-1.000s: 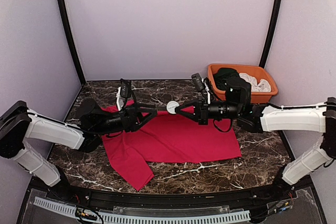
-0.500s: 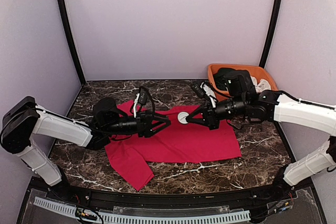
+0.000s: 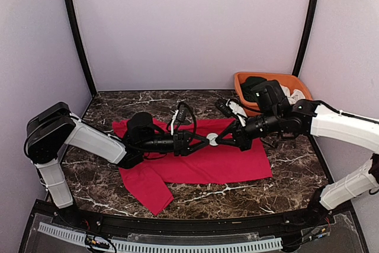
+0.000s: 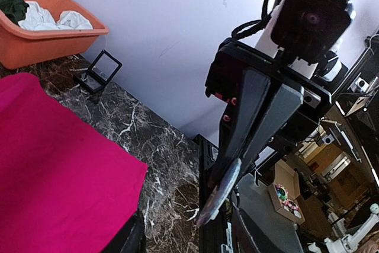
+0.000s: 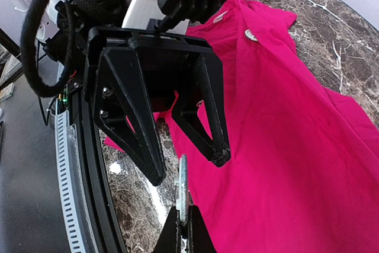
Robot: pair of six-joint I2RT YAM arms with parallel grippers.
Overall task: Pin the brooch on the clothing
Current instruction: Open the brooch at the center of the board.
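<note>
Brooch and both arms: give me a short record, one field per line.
brooch: white disc, held up over the red T-shirt
right fingers: shut on the brooch's edge
left fingers: spread either side of the brooch, not closed on it
clothing: red T-shirt lying on the marble table, under both arms
pinned: not yet
basket: orange, far right corner, dark and white cloth inside

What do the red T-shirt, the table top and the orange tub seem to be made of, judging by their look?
The red T-shirt: soft matte knit cloth, perhaps cotton; it lies in folds and wrinkles. The table top: dark polished stone or a marble-look laminate, with white veins and a slight sheen; I cannot tell which. The orange tub: probably moulded plastic, smooth, of even colour, with a rounded rim.
</note>
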